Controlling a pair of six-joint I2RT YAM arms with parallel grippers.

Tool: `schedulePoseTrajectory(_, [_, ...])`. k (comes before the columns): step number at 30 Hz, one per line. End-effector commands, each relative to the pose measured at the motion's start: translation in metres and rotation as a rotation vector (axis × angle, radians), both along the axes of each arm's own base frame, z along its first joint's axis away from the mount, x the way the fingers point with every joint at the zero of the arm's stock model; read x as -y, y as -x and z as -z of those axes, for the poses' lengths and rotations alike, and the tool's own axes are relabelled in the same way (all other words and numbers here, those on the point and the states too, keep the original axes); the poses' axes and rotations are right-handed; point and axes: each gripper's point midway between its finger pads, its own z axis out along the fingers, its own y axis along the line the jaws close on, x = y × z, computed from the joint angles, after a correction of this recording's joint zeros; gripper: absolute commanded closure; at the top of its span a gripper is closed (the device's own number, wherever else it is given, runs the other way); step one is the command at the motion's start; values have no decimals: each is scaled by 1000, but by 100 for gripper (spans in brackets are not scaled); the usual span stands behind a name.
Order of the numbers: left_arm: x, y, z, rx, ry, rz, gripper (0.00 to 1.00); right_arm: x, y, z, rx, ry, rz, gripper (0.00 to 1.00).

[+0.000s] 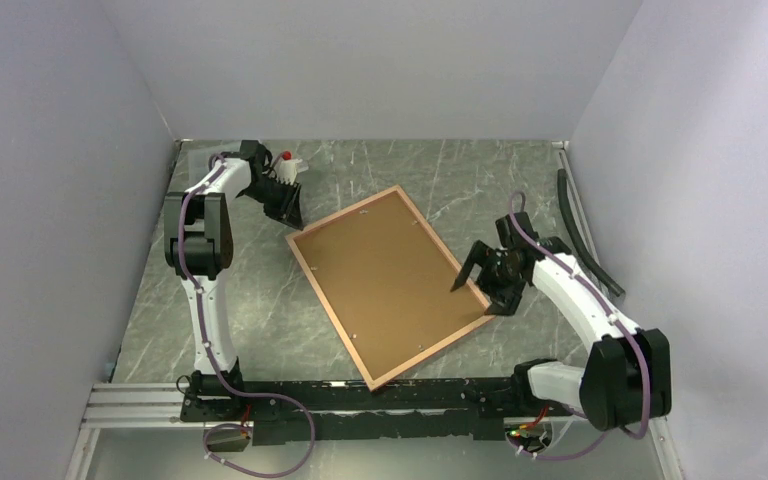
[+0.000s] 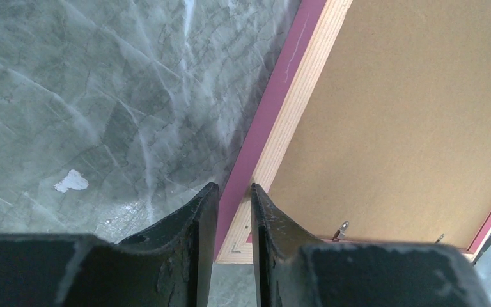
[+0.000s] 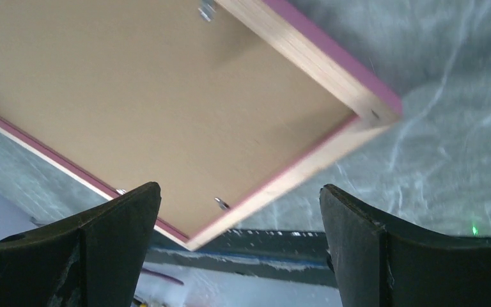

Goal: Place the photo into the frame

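The frame (image 1: pixel 432 232) lies back up in the middle of the table, tan wood rim with a pink edge. A brown backing board (image 1: pixel 385 280) fills it. My left gripper (image 1: pixel 293 215) is at its far-left corner. In the left wrist view the frame's rim (image 2: pixel 297 96) runs between the fingers, and the gripper (image 2: pixel 233 192) is shut on it beside the board (image 2: pixel 409 115). My right gripper (image 1: pixel 472 298) is open and empty over the frame's right edge. In the right wrist view it (image 3: pixel 239 188) hangs above the frame (image 3: pixel 319 57) and board (image 3: pixel 134 96). The photo is hidden or out of view.
A white piece with a red tip is part of the left gripper. A black strip (image 1: pixel 585 230) lies along the right wall. The frame's near corner reaches the black base rail (image 1: pixel 440 395). Metal clips (image 2: pixel 342 228) sit on the frame's inner edge.
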Motion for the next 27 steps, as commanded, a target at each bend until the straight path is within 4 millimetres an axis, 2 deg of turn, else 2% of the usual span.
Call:
schedulePoseTrajectory(1, [3, -7, 2, 9, -7, -13, 69, 1, 48, 13, -113, -25, 29, 0])
schedulePoseTrajectory(4, [4, -5, 5, 11, -9, -14, 69, 3, 58, 27, -127, -22, 46, 0])
schedulePoseTrajectory(7, [5, 1, 6, -4, -9, -10, 70, 0, 58, 41, -131, -39, 66, 0])
schedulePoseTrajectory(12, [4, 18, 13, -34, -22, 5, 72, -7, 29, 53, -69, -63, 83, 0])
schedulePoseTrajectory(18, [2, 58, 13, -92, -18, 50, 73, -20, -16, 57, -7, -112, 110, 0])
schedulePoseTrajectory(24, [3, 103, 11, -161, 4, 111, 74, -13, -65, 41, 69, -49, 101, 0])
schedulePoseTrajectory(27, [5, 129, 4, -213, 36, 152, 75, -7, -83, 44, 81, -27, 106, 0])
